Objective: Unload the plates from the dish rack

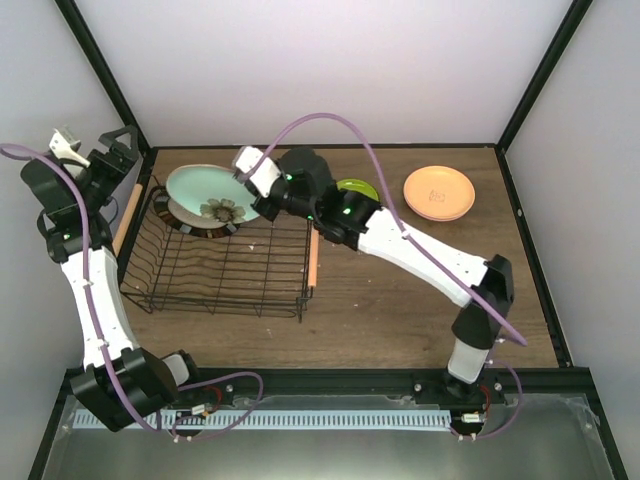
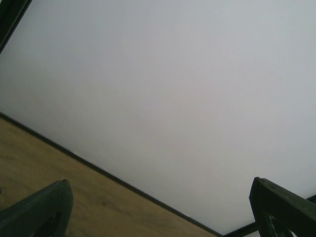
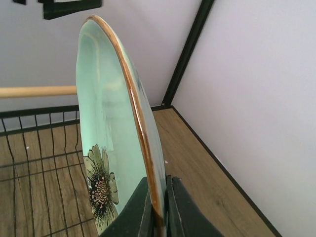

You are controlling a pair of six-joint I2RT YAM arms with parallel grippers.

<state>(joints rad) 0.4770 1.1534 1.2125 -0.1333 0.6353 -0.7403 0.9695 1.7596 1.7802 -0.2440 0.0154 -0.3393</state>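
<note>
My right gripper (image 1: 258, 192) is shut on the rim of a pale mint plate (image 1: 205, 192) with a flower print. It holds the plate over the far left part of the black wire dish rack (image 1: 225, 290). In the right wrist view the plate (image 3: 106, 123) stands on edge between my fingertips (image 3: 159, 215), above the rack (image 3: 39, 163). A dark-rimmed plate (image 1: 183, 222) shows just under the mint one in the rack. A lime green plate (image 1: 358, 187) and an orange-pink plate (image 1: 438, 192) lie on the table to the right. My left gripper (image 1: 112, 148) is open and empty, raised left of the rack.
The rack has wooden rod handles on its left (image 1: 127, 218) and right (image 1: 313, 260) sides. Black frame posts and white walls close in the table at the back and on both sides. The left wrist view shows only wall and the table edge (image 2: 98, 170).
</note>
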